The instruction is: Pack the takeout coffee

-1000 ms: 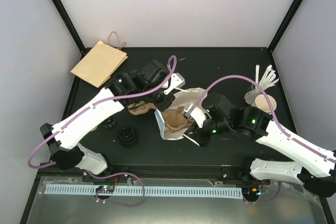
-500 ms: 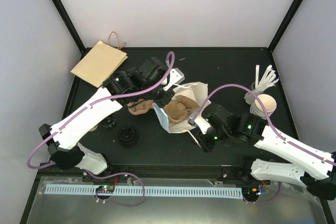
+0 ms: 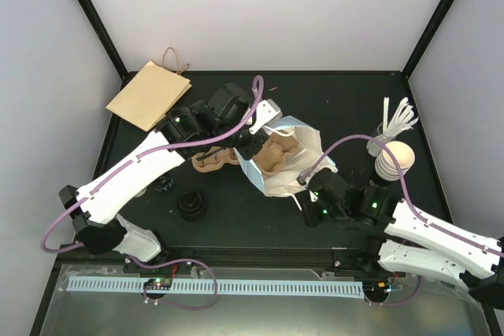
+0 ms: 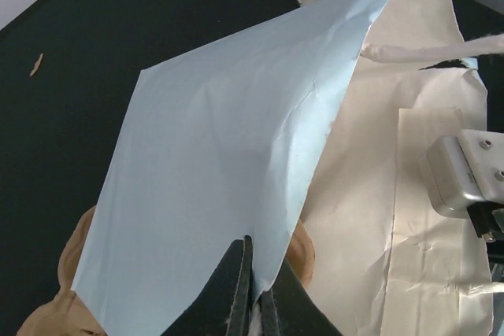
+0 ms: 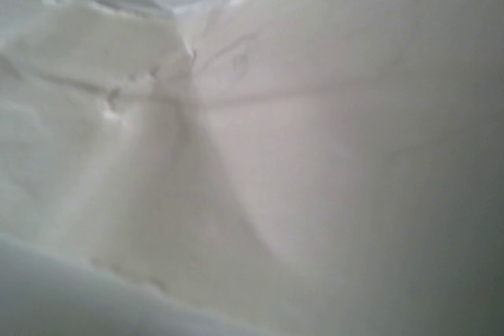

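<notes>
The takeout coffee [image 3: 162, 185], mostly hidden beside the left arm, sits toward 8 o'clock on the counter [image 3: 346, 100], well apart from the white bag [image 3: 307, 143] at centre. The left tool [image 4: 252, 273] is clenched on the bag's edge. The right tool [image 3: 305, 194] is clenched at the bag's 5 o'clock rim; whether it pinches paper is unclear.

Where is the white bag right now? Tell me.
Top view: the white bag lies open at mid-table, between the tan tray on its left and the stack of white cups on its right. The left gripper pinches its left rim.
</notes>
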### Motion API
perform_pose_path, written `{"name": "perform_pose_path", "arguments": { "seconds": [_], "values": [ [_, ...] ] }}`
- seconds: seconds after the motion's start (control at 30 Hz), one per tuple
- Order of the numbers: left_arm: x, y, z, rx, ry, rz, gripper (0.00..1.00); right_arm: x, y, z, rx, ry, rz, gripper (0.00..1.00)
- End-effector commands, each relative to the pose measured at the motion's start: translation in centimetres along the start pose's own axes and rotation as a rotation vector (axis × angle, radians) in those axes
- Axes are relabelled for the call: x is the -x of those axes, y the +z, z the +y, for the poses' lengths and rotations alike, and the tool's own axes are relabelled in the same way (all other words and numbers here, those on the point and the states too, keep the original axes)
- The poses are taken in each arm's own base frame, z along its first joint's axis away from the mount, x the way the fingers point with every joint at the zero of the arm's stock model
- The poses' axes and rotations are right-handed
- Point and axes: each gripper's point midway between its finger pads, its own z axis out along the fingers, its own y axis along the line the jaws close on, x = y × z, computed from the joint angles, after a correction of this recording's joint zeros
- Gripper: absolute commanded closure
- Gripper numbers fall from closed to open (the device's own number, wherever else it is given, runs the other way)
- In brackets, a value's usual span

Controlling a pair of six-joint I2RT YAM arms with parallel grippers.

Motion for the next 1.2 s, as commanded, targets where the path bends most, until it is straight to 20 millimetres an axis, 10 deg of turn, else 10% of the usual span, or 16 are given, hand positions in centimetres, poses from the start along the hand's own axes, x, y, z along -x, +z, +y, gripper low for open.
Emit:
{"name": "perform_pose_path", "arguments": {
  "seconds": [0.0,0.43,0.7,0.9,1.17],
  "values": [
    [1.5,0.1,-1.3,-0.066,0.017,-0.076,0.98,1.4,1.1,0.3,0.040,0.134,-0.108,0.98],
    [4.5,2.0,-3.6,-0.167,0.123,-0.185,0.98,-1.8,4.3,-0.6,-0.007,0.192,-0.138,0.99],
    [1.7,6.5,-3.5,-0.174,0.109,-0.080,0.98,-3.1,5.3,-0.6,-0.032,0.198,-0.093,0.92],
    [0.3,8.3,-3.9,-0.195,0.076,-0.025,0.98,-2.8,3.9,-1.6,-0.069,0.222,-0.124,0.87],
    [4.6,6.7,-5.0,-0.218,0.138,-0.168,0.99,-1.0,-0.2,-2.1,-0.079,0.243,-0.212,0.87]
  ]
}}
